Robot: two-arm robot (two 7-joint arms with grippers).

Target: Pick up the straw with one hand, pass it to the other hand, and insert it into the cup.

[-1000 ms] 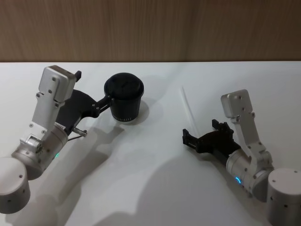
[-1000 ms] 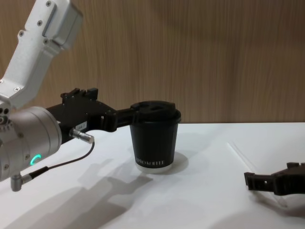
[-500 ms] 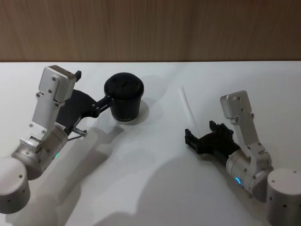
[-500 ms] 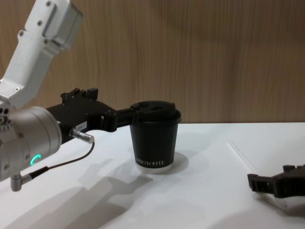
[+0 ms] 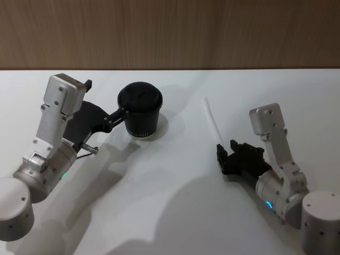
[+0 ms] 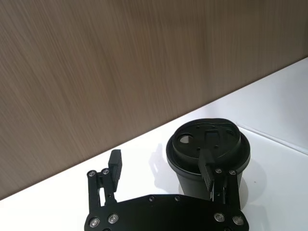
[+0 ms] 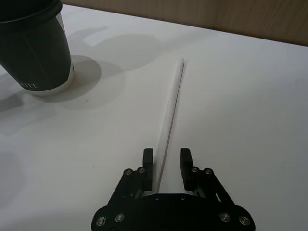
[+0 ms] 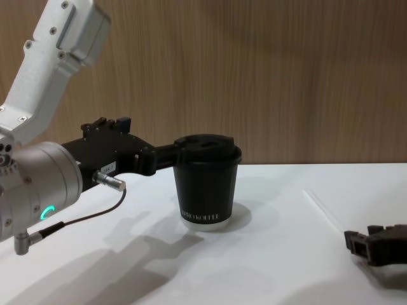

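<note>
Straw (image 7: pixel 171 115): thin, straight, white, smooth plastic tube, lies flat on the white bench (image 5: pixel 175 202), on the robot's right side, well apart from the cup (image 8: pixel 206 184). Its near end sits between the fingers of the right tool (image 7: pixel 167 161).

Right tool: slim, black, two flat fingers with screw heads at the base, low over the bench. Jaws are narrowly apart, straddling the straw end with a gap on either side, nothing clamped.

Cup: small, black, matte paper, tapering down, with white lettering near the base and a pale bottom rim. Stands upright left of centre. Lid is black plastic, round with a raised rim; the left wrist view shows a sip hole in it.

Left tool (image 6: pixel 161 162): black, long flat fingers, on a silver cylindrical wrist with a green ring light (image 8: pixel 46 213). Jaws spread wide, holding nothing. One fingertip is right at the cup's lid edge, the other well off to the side; the cup is not between them. A thin dark cable with a silver plug (image 8: pixel 108 181) hangs at the wrist.

Behind the bench is a brown wood-grain wall (image 5: pixel 170 32).
</note>
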